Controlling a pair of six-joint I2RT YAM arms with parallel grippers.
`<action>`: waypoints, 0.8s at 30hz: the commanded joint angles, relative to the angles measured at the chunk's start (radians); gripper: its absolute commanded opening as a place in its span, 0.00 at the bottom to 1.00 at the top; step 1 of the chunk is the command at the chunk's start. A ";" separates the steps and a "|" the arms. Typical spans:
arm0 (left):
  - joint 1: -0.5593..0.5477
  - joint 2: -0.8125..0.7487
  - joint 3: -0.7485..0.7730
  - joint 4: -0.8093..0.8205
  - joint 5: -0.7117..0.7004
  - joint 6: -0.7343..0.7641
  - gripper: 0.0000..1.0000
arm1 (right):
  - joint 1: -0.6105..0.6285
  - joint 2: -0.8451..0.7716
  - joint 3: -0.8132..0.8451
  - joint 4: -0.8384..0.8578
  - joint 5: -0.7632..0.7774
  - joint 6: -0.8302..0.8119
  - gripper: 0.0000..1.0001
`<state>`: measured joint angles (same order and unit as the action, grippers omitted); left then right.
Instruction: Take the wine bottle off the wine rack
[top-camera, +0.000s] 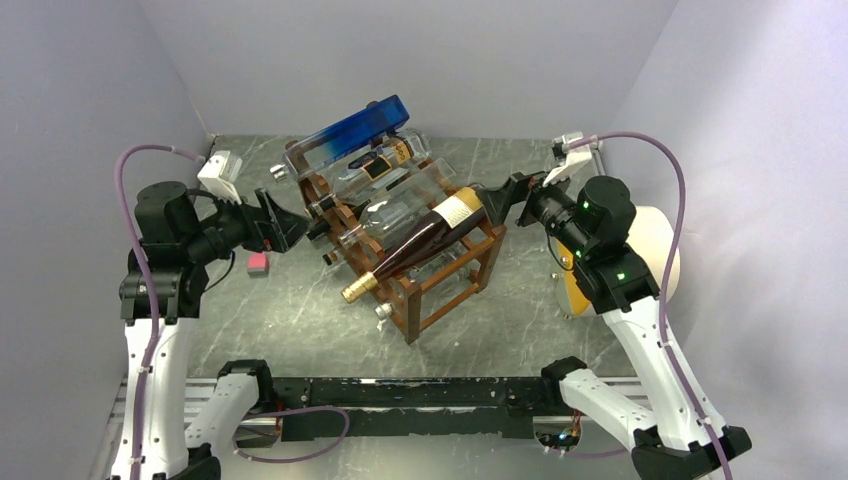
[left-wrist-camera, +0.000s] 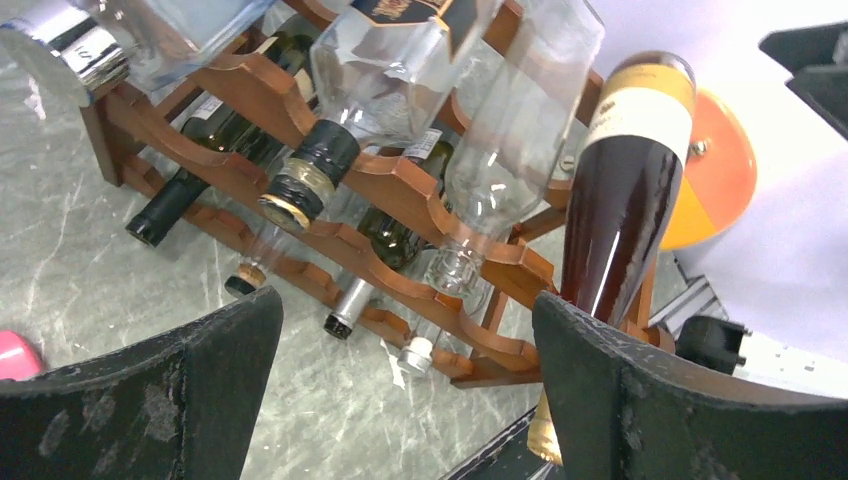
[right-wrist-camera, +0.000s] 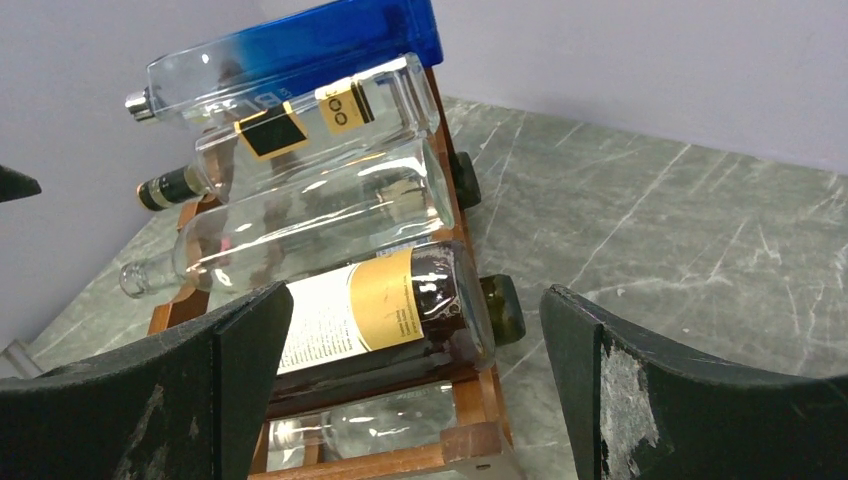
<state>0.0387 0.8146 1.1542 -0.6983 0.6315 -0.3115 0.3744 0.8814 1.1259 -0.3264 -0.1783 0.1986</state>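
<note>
**Clerk:** Item one, wine bottle (top-camera: 428, 238). Material and handling?

**Keeper:** Dark brown glass, cream-and-gold label, gold foil capsule. Rigid and smooth, likely slippery under hard pads, breakable if dropped or knocked on the rails. Weight judged moderate to heavy; the fill level cannot be told through the tint.

**Clerk:** Location?

**Keeper:** Lying on the top tier of the wine rack (top-camera: 408, 312), the nearest of the row to the right pincer (right-wrist-camera: 415, 295). Its base sits directly ahead of that pincer, in line with the gap between the two fingers, untouched. A clear glass bottle (right-wrist-camera: 300, 225) lies just beyond it.

**Clerk:** Long axis?

**Keeper:** It runs from the right pincer away towards the left pincer (left-wrist-camera: 405, 310). The base faces the right pincer. The foil neck overhangs the rack's other side and passes just behind the inner edge of one of the left pincer's fingers (left-wrist-camera: 650, 400). The neck end seems the lower.

**Clerk:** Recommended hold?

**Keeper:** The cylindrical body at the label, near the base, where the width is even. I judge the slim neck a second, steadying hold. Lift clear of the scalloped rail before drawing away.

**Clerk:** Pincers, condition?

**Keeper:** Both spread wide, both empty.

**Clerk:** Neighbouring stock?

**Keeper:** Farther from the right pincer, a square clear bottle (right-wrist-camera: 300, 130) with a black-and-gold label. Farthest, a blue-tinted bottle (right-wrist-camera: 330, 40).
</note>
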 joint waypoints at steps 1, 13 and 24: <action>-0.010 -0.029 0.012 -0.025 0.090 0.106 0.98 | 0.006 0.011 0.031 -0.002 -0.035 -0.021 1.00; -0.483 0.160 0.074 0.025 -0.224 0.133 0.98 | 0.007 0.049 0.085 -0.035 -0.046 -0.043 1.00; -0.489 0.188 -0.011 0.056 -0.280 0.101 0.98 | 0.008 0.098 0.170 -0.088 -0.148 -0.130 1.00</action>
<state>-0.4461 1.0100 1.1915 -0.6975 0.4076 -0.1799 0.3756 0.9543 1.2530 -0.3893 -0.2264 0.1318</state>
